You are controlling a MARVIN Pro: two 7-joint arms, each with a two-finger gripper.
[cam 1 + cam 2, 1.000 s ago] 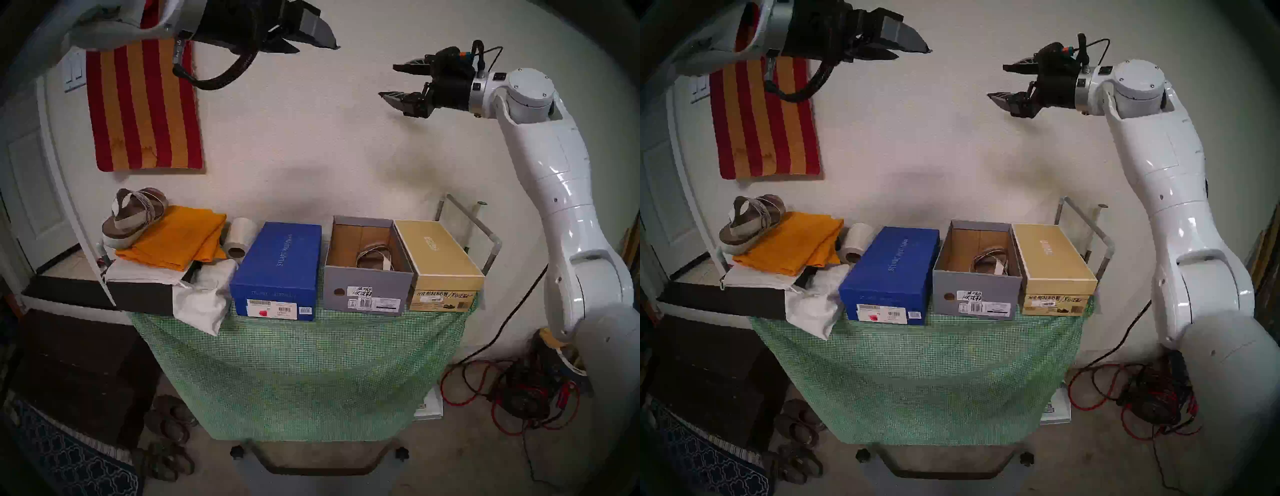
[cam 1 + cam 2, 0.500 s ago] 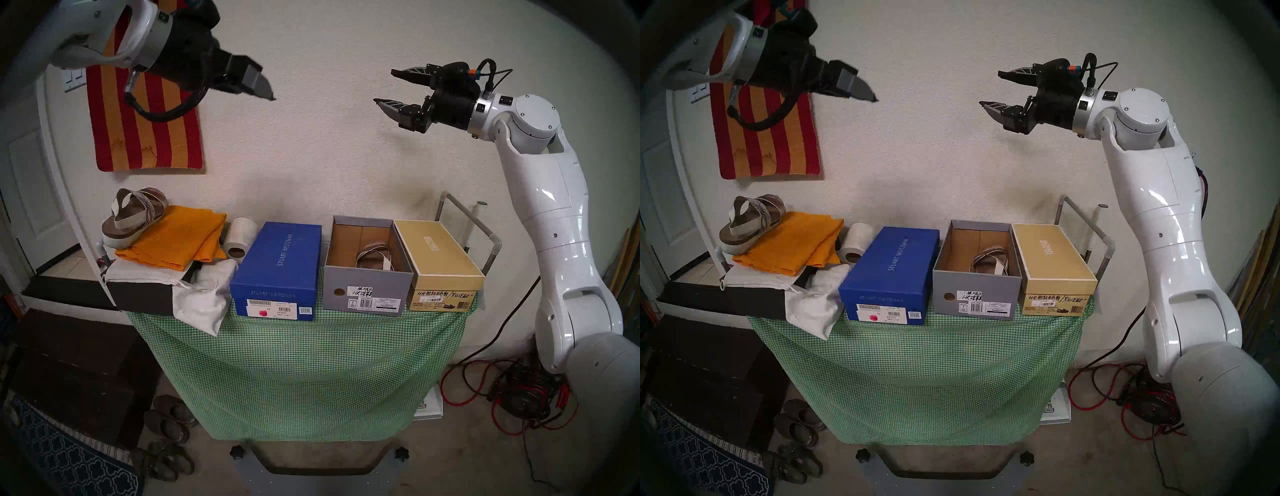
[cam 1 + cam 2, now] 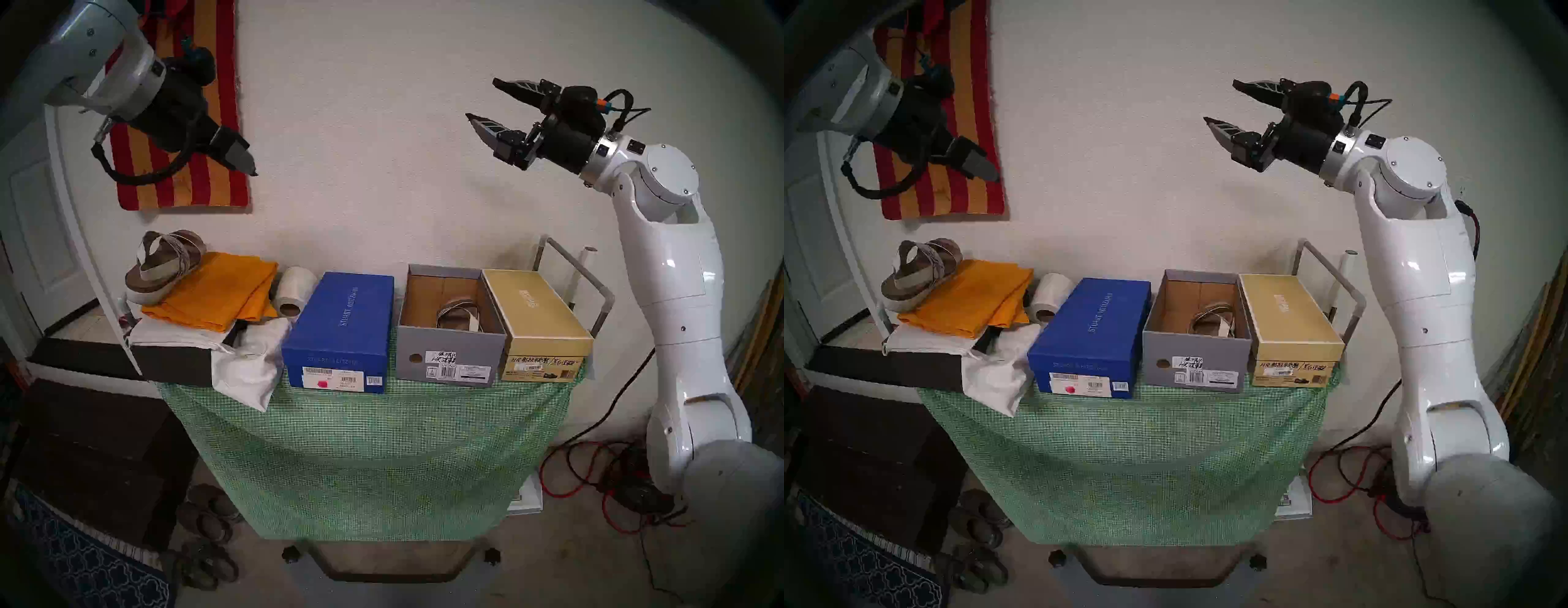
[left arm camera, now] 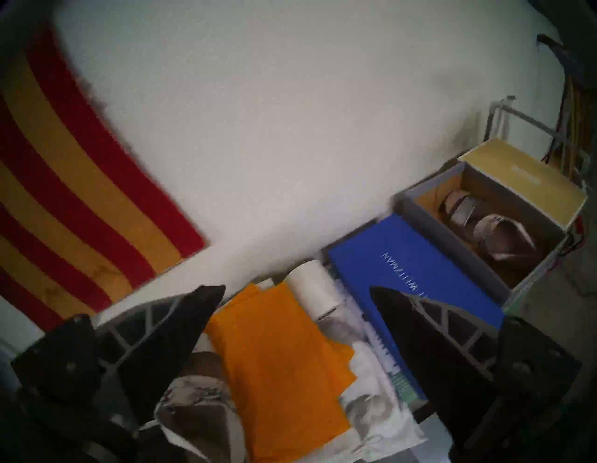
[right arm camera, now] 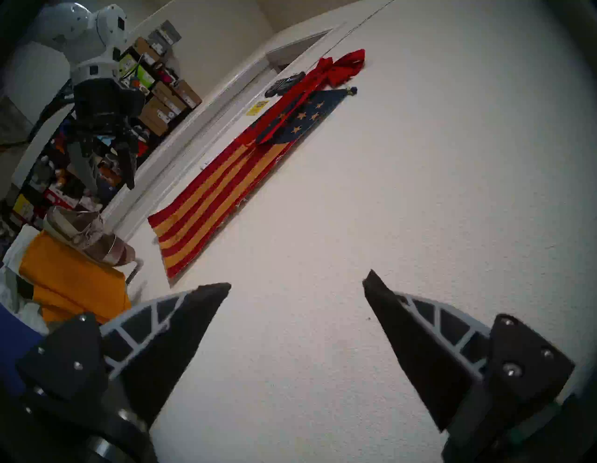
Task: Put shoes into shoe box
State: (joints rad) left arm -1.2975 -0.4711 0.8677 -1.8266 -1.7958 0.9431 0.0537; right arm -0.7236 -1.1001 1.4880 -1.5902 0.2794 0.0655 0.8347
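One beige-white platform sandal [image 3: 163,265] lies tilted on the edge of a folded orange cloth at the table's left; it also shows in the right head view [image 3: 919,271] and the right wrist view [image 5: 87,236]. The other sandal [image 3: 458,316] lies inside the open grey shoe box [image 3: 449,354], also seen in the left wrist view [image 4: 494,232]. My left gripper [image 3: 242,159] hangs open and empty, well above the left sandal, pointing down; its jaws are wide apart in its wrist view [image 4: 297,287]. My right gripper [image 3: 481,98] is open and empty, high above the grey box, facing the wall [image 5: 298,281].
A closed blue box [image 3: 343,322] stands left of the grey box, a closed gold-tan box [image 3: 536,308] right of it. A white roll [image 3: 292,291], white cloth bags [image 3: 250,361] and a dark box [image 3: 169,363] crowd the left. A pipe frame [image 3: 594,288] stands at the right. Slippers [image 3: 208,513] lie on the floor.
My left gripper has swung down and to the left, from top centre to above the orange cloth and sandal. My right gripper has tilted upward and drawn back a little. The shoes and boxes have not moved.
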